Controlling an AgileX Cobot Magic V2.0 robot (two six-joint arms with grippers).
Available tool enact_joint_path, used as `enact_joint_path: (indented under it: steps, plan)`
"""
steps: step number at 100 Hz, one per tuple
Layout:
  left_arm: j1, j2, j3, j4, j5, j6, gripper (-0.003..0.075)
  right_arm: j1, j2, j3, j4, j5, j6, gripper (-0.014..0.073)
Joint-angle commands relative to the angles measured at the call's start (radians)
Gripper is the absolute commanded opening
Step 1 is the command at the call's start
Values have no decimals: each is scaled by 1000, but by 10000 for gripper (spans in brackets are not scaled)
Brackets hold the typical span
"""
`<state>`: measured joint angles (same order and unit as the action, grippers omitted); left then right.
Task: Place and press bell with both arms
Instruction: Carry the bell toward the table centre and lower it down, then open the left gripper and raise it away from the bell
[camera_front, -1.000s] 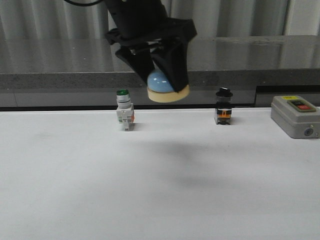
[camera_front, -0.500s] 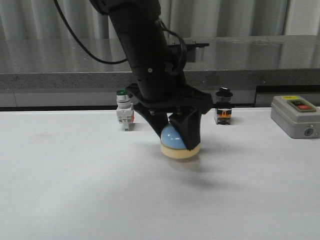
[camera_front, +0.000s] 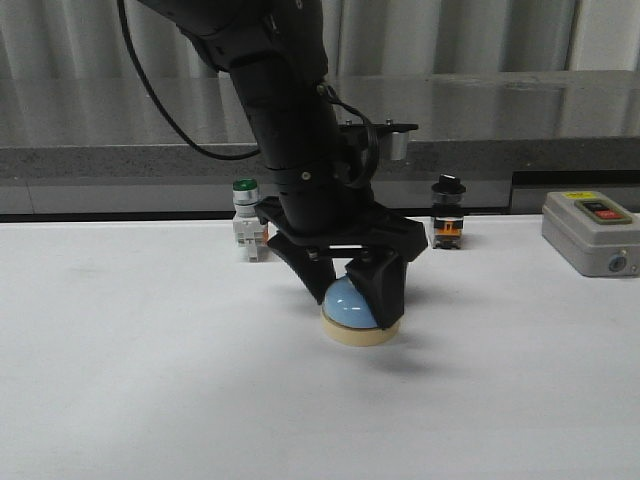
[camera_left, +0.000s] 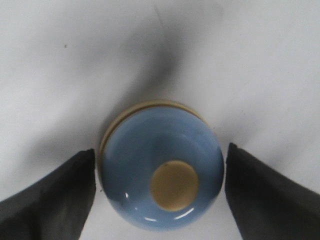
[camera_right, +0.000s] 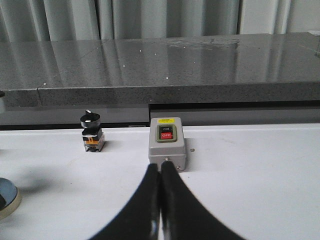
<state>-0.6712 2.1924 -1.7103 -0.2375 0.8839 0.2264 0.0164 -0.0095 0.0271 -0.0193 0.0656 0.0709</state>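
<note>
The light-blue bell (camera_front: 356, 335) sits with its cream base on the white table (camera_front: 150, 380), near the middle. My left gripper (camera_front: 352, 305) comes down from above and its black fingers (camera_front: 385, 290) stand open around the bell. In the left wrist view the bell (camera_left: 150, 150) with its cream button fills the space between the fingers of the left gripper (camera_left: 160, 152). My right gripper (camera_right: 161, 167) is shut and empty, raised well over the table in front of the grey box; it is outside the front view. The bell's edge (camera_right: 6, 197) shows in the right wrist view.
A green-capped white switch (camera_front: 246, 222) stands behind the bell to the left. A black knob switch (camera_front: 446, 215) stands behind to the right. The grey two-button box (camera_front: 590, 232) sits at the right edge. A dark stone ledge (camera_front: 500, 110) runs along the back.
My left gripper has come down and forward with the bell, from above the switches to the table. The bell's base now rests on the table.
</note>
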Motion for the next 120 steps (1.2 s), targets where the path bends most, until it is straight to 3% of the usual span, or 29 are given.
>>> enact_joint_path:
  steps: [1, 22, 32, 46, 67, 120]
  plan:
    - [-8, -62, -24, -28, -23, -5, 557, 2, -21, -15, -7, -81, -5, -60]
    - [-8, -89, -24, -28, -25, -8, 552, 2, -21, -15, -7, -81, -5, -60]
    - [-8, -122, -24, -31, -33, -36, 507, 2, -21, -15, -7, -81, -5, -60]
    - [-8, -185, -24, -31, -42, -36, 341, 2, -21, -15, -7, -81, -5, -60]
    - [8, -285, -24, -31, 13, -36, -20, 2, -21, -15, -7, -81, -5, -60]
    - [189, -479, -13, -30, 22, -115, -20, 2, -21, -15, -7, -81, -5, -60]
